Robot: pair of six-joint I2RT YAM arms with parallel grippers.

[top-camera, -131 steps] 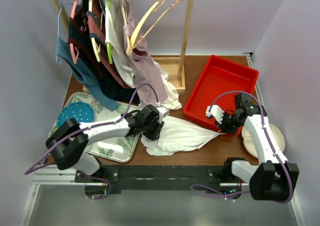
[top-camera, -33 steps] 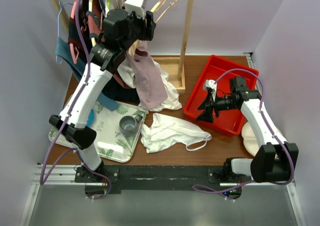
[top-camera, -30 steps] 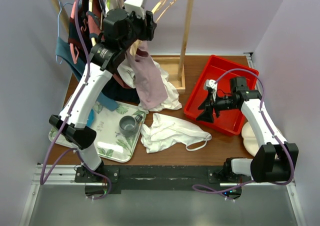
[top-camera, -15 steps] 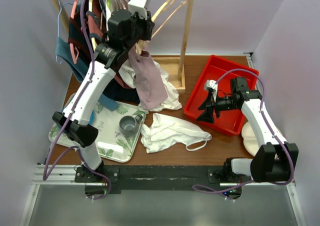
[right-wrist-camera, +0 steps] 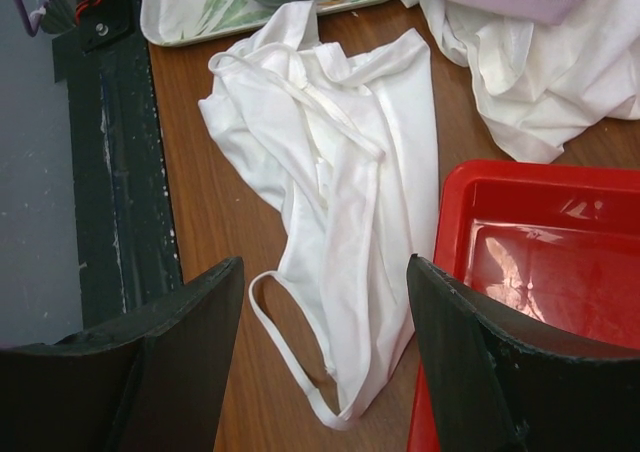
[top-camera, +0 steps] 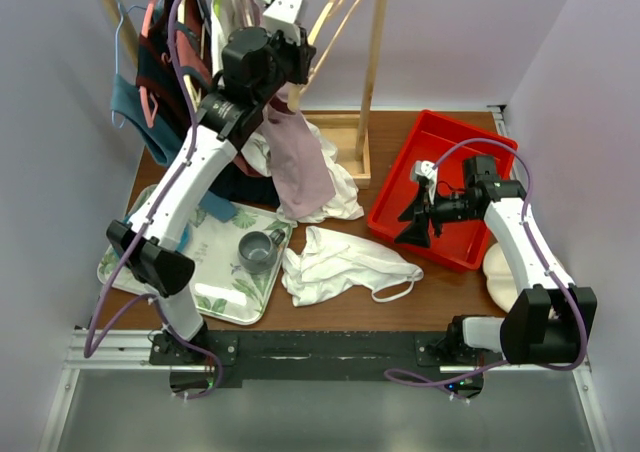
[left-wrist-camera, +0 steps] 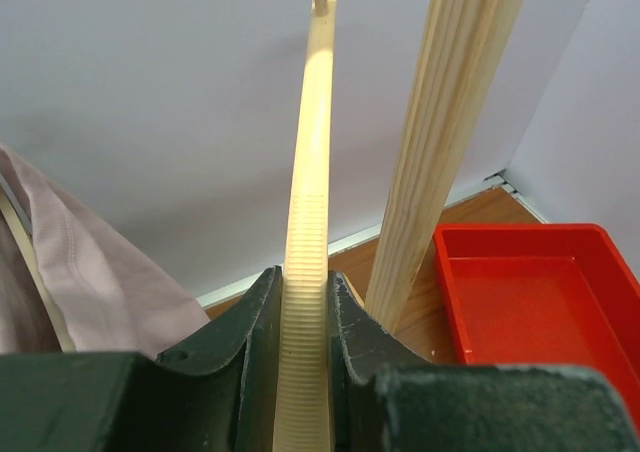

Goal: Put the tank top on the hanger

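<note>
The tank top [top-camera: 340,264] lies crumpled on the table beside the tray, white, with a thin strap looping toward the front edge; the right wrist view has the tank top [right-wrist-camera: 335,187] directly below. The cream hanger [top-camera: 342,2] hangs from the rack at the back. High at the rack, my left gripper [top-camera: 303,57] is shut on one ribbed arm of the hanger [left-wrist-camera: 310,172], and both jaws of that gripper [left-wrist-camera: 305,307] press its sides. My right gripper [top-camera: 410,226] hovers open above the tank top's right end, by the red bin's near wall, and this gripper [right-wrist-camera: 325,272] holds nothing.
A red bin [top-camera: 485,147] sits at the right. A floral tray [top-camera: 215,294] holding a grey cup [top-camera: 258,250] sits at the left. A wooden rack post [top-camera: 375,62] stands next to the hanger. A mauve garment [top-camera: 300,162] and other clothes [top-camera: 160,92] hang leftward.
My left arm rose from the table to the rack, closed on the hanger's arm and swung it slightly right. My right gripper rose higher, moved across and opened partway.
</note>
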